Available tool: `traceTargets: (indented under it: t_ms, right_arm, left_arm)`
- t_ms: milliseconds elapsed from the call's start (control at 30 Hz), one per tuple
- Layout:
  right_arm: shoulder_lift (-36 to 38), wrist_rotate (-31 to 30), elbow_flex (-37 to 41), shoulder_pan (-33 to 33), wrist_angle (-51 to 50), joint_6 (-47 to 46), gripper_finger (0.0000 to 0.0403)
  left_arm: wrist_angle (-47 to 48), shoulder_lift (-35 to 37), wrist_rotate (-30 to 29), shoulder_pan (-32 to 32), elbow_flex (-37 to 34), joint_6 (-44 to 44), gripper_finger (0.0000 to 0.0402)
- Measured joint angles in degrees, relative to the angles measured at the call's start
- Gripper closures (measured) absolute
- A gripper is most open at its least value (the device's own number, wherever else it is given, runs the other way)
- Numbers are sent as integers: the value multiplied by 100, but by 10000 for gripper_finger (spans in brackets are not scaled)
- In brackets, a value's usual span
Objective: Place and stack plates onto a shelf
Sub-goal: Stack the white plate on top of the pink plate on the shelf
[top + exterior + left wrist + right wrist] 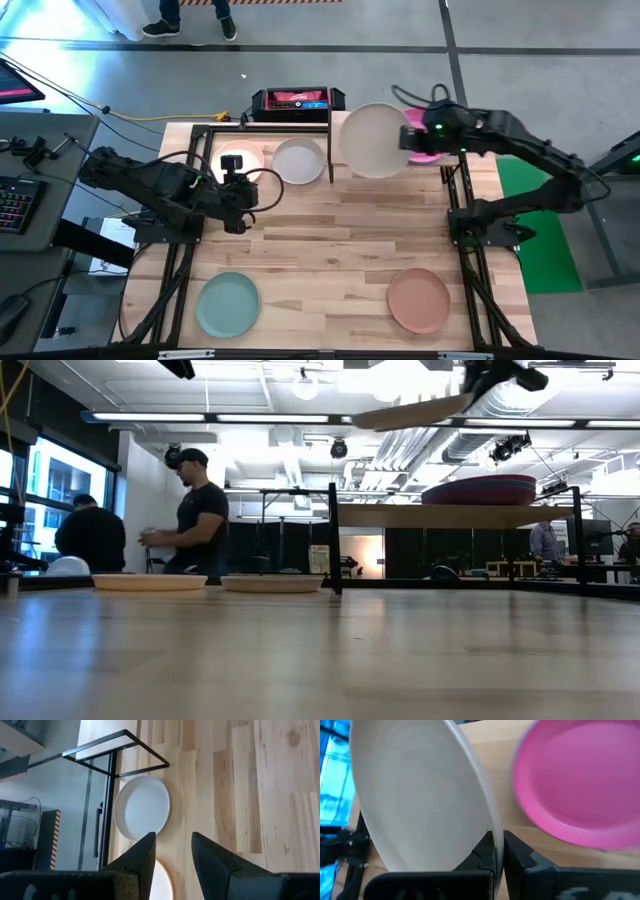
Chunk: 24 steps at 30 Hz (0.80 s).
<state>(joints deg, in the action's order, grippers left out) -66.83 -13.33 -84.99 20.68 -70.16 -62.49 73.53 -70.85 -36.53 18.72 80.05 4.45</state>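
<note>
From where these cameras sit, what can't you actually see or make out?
- High view: most of the magenta plate on the shelf is hidden under the right gripper and its cream plate.
- Low view: that stack shows edge-on only, so its plate count is unclear.
- Left wrist view: the pale pink plate is cut off by the frame edge and the left gripper.
- Right wrist view: the magenta plate is blurred.

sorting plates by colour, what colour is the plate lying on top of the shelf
Magenta plate on the shelf; it shows best in the right wrist view.
</note>
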Motion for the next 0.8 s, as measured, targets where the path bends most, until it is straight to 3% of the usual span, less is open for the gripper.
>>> traceTargets:
  t_ms: [433,800]
  right_arm:
    - [1239,70,53,956,-1506,-803,403]
    - [3080,311,2578,1673,315,-1513,403]
  left_arm:
    - [-8,-7,-15,0,0,2,284]
    - [-12,-7,-15,0,0,0,284]
